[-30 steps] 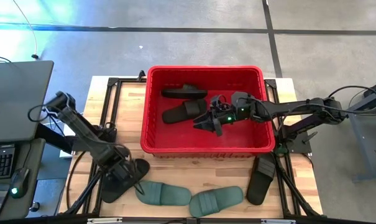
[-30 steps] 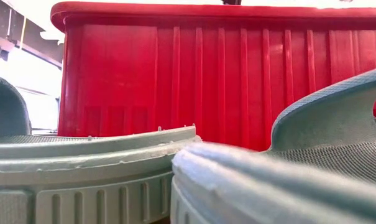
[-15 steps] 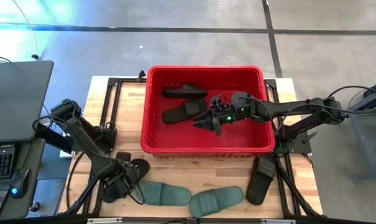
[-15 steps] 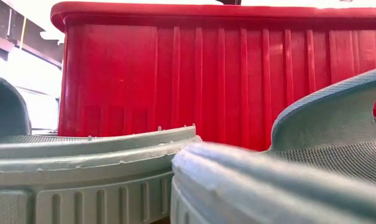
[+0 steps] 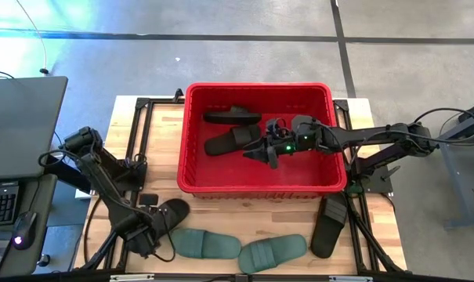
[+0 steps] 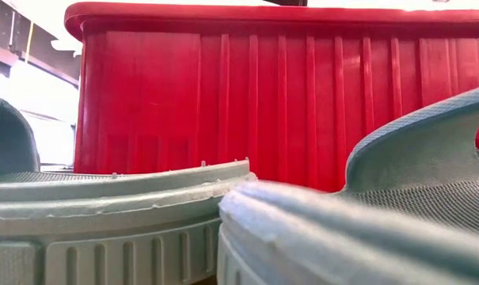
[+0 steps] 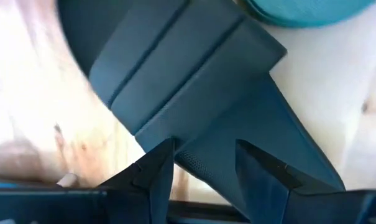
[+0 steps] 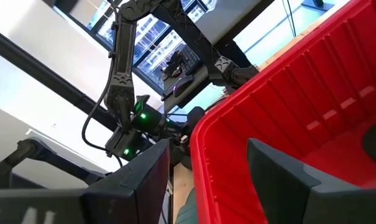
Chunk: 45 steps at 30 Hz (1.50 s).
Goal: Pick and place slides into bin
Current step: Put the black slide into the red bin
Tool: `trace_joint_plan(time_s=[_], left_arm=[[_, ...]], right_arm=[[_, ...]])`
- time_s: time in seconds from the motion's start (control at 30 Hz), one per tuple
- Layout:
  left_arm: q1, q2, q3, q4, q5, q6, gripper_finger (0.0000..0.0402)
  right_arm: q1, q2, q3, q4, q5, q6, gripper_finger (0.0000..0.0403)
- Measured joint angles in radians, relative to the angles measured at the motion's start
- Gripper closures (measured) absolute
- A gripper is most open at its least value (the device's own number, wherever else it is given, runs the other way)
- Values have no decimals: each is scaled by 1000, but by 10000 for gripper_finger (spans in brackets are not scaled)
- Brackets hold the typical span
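Note:
The red bin [image 5: 258, 182] stands at the table's far middle with two black slides [image 5: 232, 117] [image 5: 227, 142] lying in it. My right gripper [image 5: 262, 153] hovers open and empty over the bin's inside. A third black slide [image 5: 172, 211] lies flat on the table at the near left. My left gripper [image 5: 145, 237] is low over that slide's near-left end, and its open fingers stand one by the slide's far-left edge and the other above the sole. Two sage-green slides [image 5: 207, 243] [image 5: 273, 253] lie at the near edge. A fourth black slide [image 5: 327, 227] lies at the near right. My left gripper comes slanting down from the table's far left at the black slide's near-left end [image 7: 206, 149], with one finger [image 7: 155, 177] by its far-left edge and the other above the sole. I cannot tell whether the fingers touch it. The slide lies flat on the table.
The bin's tall ribbed wall [image 6: 287, 111] rises behind the two green slides [image 6: 120, 214] [image 6: 366, 229] in the low view. Black frame rails [image 5: 139, 133] run along the table's left and right sides. A desk with a keyboard [image 5: 1, 204] stands left of the table.
My left gripper has moved along the black slide toward the table's near-left corner and now stands at the slide's near-left end. The slide has stayed where it was.

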<state>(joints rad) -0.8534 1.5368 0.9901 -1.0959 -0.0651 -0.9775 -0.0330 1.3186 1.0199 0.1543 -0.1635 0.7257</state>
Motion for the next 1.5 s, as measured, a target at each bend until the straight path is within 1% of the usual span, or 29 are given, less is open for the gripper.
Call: trace_joint_plan(time_s=[0.13, 0.33, 0.5, 0.63, 0.87, 0.97, 1.07, 1.17, 1.33, 1.5], left_arm=[[3, 0, 0, -17, -74, 0, 247], [2, 0, 0, -33, -148, -23, 247], [3, 0, -4, -34, -236, -27, 247], [2, 6, -4, -35, -303, -61, 247], [2, 95, -4, -10, -291, -84, 247], [2, 121, -3, 0, -319, -128, 247], [8, 124, -3, -4, -343, -154, 247], [17, 124, 6, -16, -339, -157, 247], [19, 126, 50, -39, -402, -160, 247], [24, 126, 79, -50, -403, -156, 248]], right_arm=[[0, 0, 0, 0, 1, 9, 199], [0, 0, 0, 0, 3, 10, 199], [0, 0, 0, 0, 2, 10, 199], [0, 0, 0, 0, 2, 11, 199], [1, 0, 0, 0, 2, 11, 199], [1, 0, 0, 0, 2, 11, 199], [1, 0, 0, 1, 2, 11, 199], [1, 0, 0, 1, 1, 11, 199], [1, 0, 0, 1, -1, 11, 199], [1, 0, 0, 1, -1, 11, 199]])
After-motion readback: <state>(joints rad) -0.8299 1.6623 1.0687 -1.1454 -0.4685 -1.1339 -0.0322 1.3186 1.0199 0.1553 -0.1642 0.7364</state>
